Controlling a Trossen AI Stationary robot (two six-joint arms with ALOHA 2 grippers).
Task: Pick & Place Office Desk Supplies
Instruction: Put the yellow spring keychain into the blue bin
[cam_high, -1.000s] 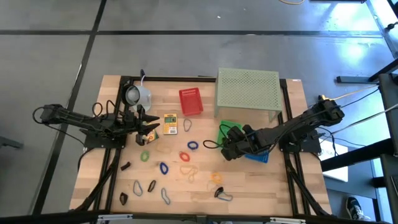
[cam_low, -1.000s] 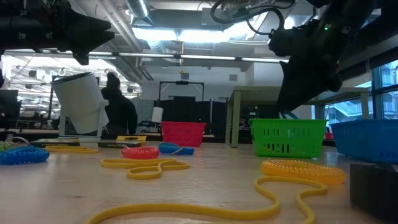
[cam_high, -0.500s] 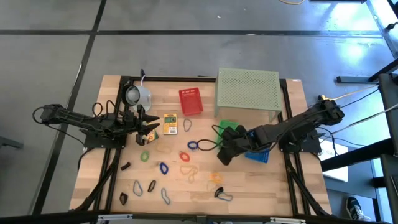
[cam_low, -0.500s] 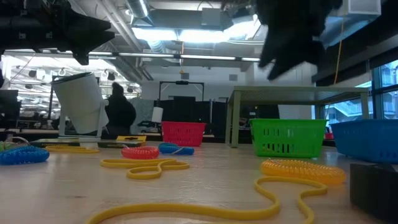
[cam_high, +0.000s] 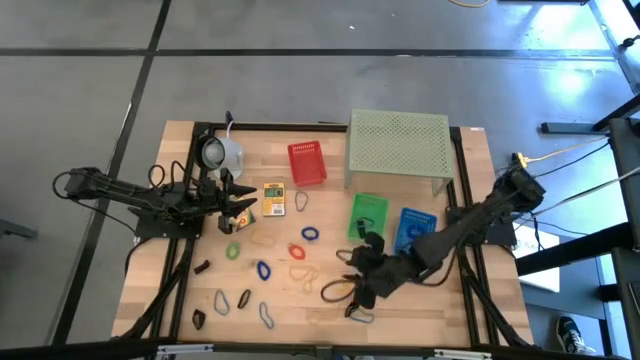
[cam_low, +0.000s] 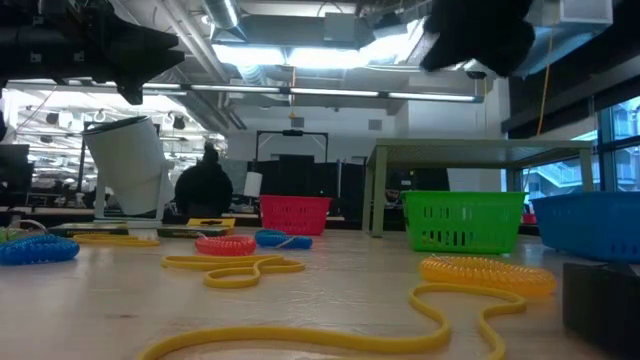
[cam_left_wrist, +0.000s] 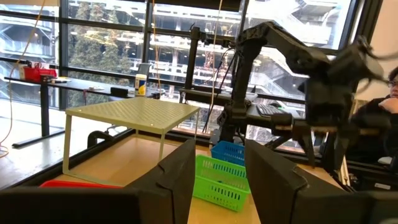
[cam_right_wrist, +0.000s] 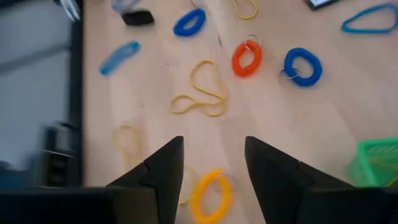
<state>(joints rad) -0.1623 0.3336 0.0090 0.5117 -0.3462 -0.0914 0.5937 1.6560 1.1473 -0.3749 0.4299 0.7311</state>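
Left to right across the wooden bench (cam_high: 420, 310), we recorded:

1. Left gripper (cam_high: 243, 209), at the bench's left side, hanging above the surface beside a pale round mug-like object (cam_high: 222, 153). Its fingers (cam_left_wrist: 177, 177) stood apart with nothing between them in the left wrist view.

2. Small yellow printed box (cam_high: 274, 198), lying flat just right of the left gripper.

3. Small dark clips (cam_high: 201, 268), near the front-left edge, one more (cam_high: 198, 319) closer to the front.

4. Scattered small coil loops: a green one (cam_high: 233, 251), a blue one (cam_high: 263, 270), a thin yellow loop (cam_high: 299, 202) beside the box, a dark blue one (cam_high: 310, 234), a red-orange one (cam_high: 297, 251) and a thin orange loop (cam_high: 307, 273), all loose on the bench's middle.

5. Red plastic basket (cam_high: 307, 163), at the back, left of a large pale green perforated stand (cam_high: 398, 143).

6. Right gripper (cam_high: 357, 290), reached far over the front middle of the bench, above the loops. In the right wrist view its fingers (cam_right_wrist: 163, 171) stood apart and empty, with a yellow-orange coil loop (cam_right_wrist: 210, 193) on the bench below the gap.

7. Green basket (cam_high: 368, 213) and blue basket (cam_high: 412, 226), side by side in front of the stand.
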